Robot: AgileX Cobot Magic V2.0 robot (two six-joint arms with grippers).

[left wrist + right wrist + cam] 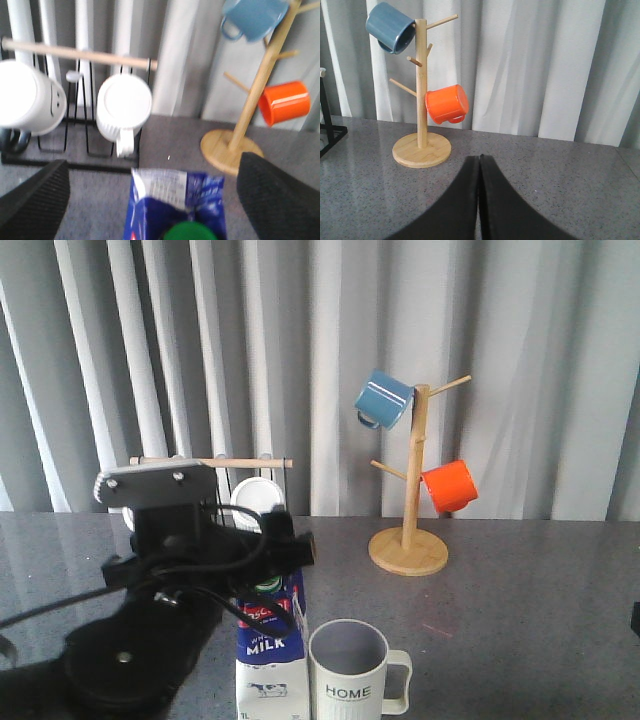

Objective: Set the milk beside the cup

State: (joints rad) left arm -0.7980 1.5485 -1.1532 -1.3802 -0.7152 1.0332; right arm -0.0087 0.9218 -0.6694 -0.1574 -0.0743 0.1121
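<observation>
The left pincer point(150, 200) hung spread wide over the milk point(268, 655), its fingers point(32, 200) apart on either side of the carton's top and not touching it. The milk stood upright on the grey bench point(520, 590), just beside the cup point(350, 672) on that cup's left. Farther right, the right pincer point(479, 200) was clenched empty, fingers pressed together above the bench.

Worktop point(540, 590): grey speckled stone finish. Standing on it: milk carton point(270, 660), near edge, centre-left; cream "HOME" cup point(352, 672) just right of the carton; wooden mug tree point(410, 540), far centre-right; black wire mug rack point(75, 150), far left.
</observation>
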